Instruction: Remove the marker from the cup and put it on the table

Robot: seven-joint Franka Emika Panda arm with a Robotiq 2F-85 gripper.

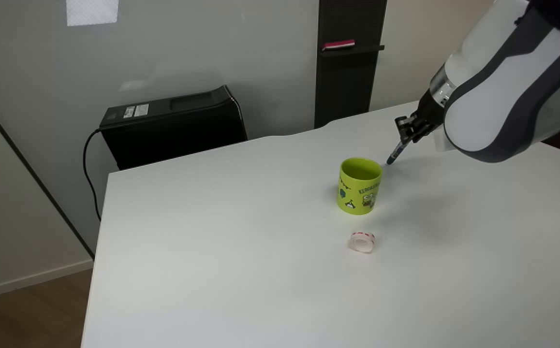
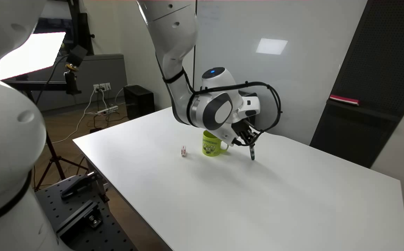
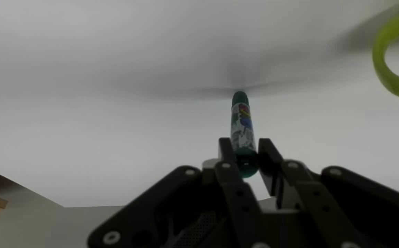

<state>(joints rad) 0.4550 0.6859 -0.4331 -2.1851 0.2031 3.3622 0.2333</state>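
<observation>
the white table (image 2: 292, 209) spreads flat through both exterior views. over it bends the white-and-grey robot arm (image 2: 177, 52), its wrist hanging low. in an exterior view, a black box-shaped case (image 1: 173, 140) stands beyond the table's edge. the gripper (image 3: 243, 148) has its jaws drawn nearly together, its fingers (image 3: 225, 150) pinching the upper end of the marker (image 3: 242, 120). the lime-green cup (image 1: 357, 193) stands upright on the table, its handle turned toward the marker. the marker itself, dark green at both ends with a colourful label between, is outside the cup and near it, tilted in the grip; whether its lower end touches the table, i cannot tell. a whitish roll (image 2: 183, 151) with red marks sits near the cup.
</observation>
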